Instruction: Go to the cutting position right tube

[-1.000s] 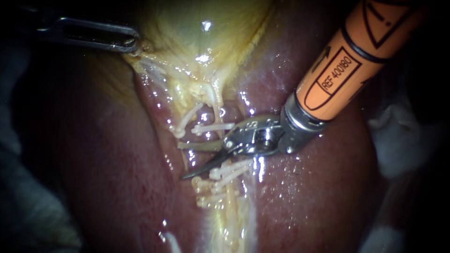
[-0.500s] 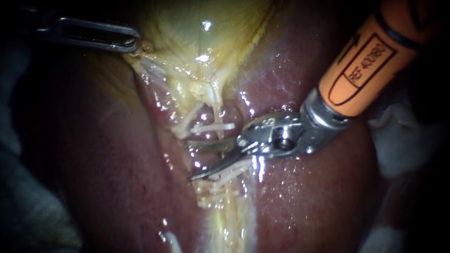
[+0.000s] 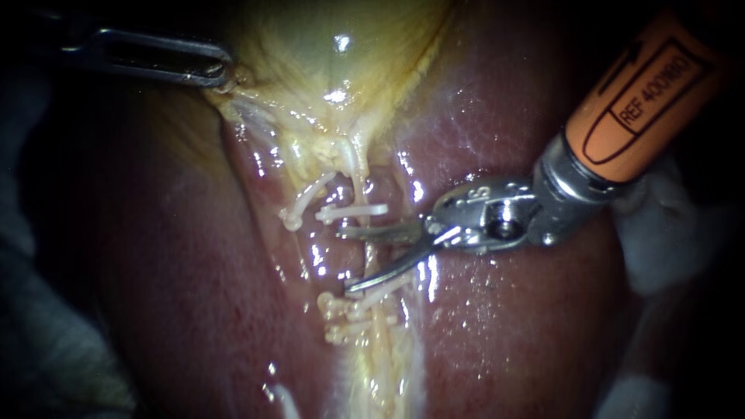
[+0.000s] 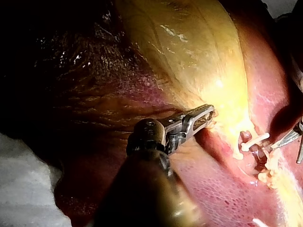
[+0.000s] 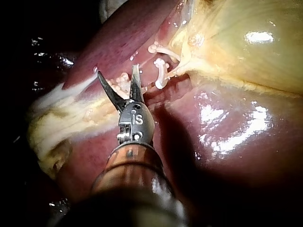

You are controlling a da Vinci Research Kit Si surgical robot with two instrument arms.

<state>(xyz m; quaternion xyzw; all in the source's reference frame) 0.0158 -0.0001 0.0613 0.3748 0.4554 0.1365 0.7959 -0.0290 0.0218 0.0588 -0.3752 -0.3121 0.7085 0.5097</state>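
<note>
In the endoscope view, our left instrument (image 3: pixel 216 72) has its jaws closed on the lower edge of the gallbladder (image 3: pixel 334 46), which lies on the liver (image 3: pixel 504 326). Our right instrument (image 3: pixel 345 260) shows two thin blades standing apart. The right tube (image 3: pixel 370 254) runs down the groove in the middle of the liver and passes through the gap between those blades, with neither blade pressing on it. One blade lies just under the upper clips (image 3: pixel 353 210), and the other rests just above the lower clips (image 3: pixel 365 299).

In the left wrist view, our left instrument (image 4: pixel 204 116) is clamped on the gallbladder (image 4: pixel 189 47) at its pale rim. Ahead of it sit white clips (image 4: pixel 255 140), with the blades of our right instrument (image 4: pixel 291 142) just beyond them.

In the right wrist view, our right instrument (image 5: pixel 117 71) has its blades spread in a narrow V over the pale strand on the liver (image 5: pixel 227 142). Clips (image 5: pixel 161 78) lie just beside one blade, and the gallbladder (image 5: pixel 246 42) lies farther ahead. We cannot pick out the tube itself here.
</note>
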